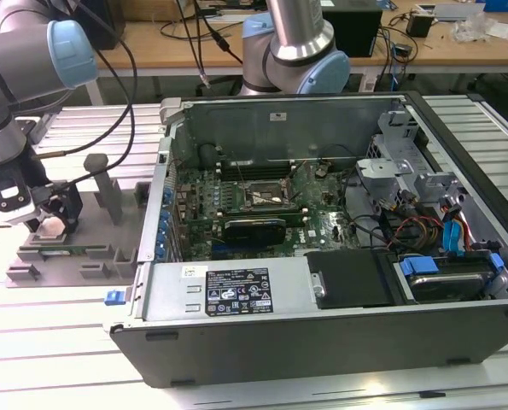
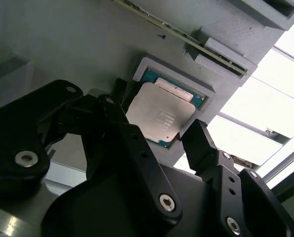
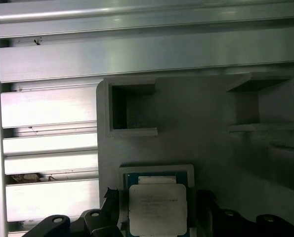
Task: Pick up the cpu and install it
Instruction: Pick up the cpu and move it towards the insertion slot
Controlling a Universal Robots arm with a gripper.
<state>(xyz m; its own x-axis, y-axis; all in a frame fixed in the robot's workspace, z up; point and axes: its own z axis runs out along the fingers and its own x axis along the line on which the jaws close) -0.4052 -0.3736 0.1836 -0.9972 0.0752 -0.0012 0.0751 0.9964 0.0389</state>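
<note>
The cpu (image 2: 159, 116) (image 3: 158, 207), a flat silver square, lies in a teal-rimmed recess of the grey holder block (image 2: 77, 44) (image 3: 206, 148). My gripper (image 2: 160, 114) (image 3: 159, 200) straddles it, one black finger (image 2: 118, 101) on one side and the other finger (image 2: 200, 140) on the opposite side. A small gap shows at each edge, so the jaws stand open around the chip. In the exterior view the gripper (image 1: 53, 222) is low over the holder block (image 1: 74, 256) at that view's left. The motherboard socket (image 1: 266, 198) sits in the open computer case (image 1: 322, 282).
The grey block carries upright posts (image 1: 108, 184) and square pockets (image 3: 132, 108). A second arm's base (image 1: 296, 51) stands behind the case. Cables, drive bays and a black power supply cover (image 1: 356, 278) crowd the case on the exterior view's right. Slotted aluminium table (image 3: 48, 148) surrounds the block.
</note>
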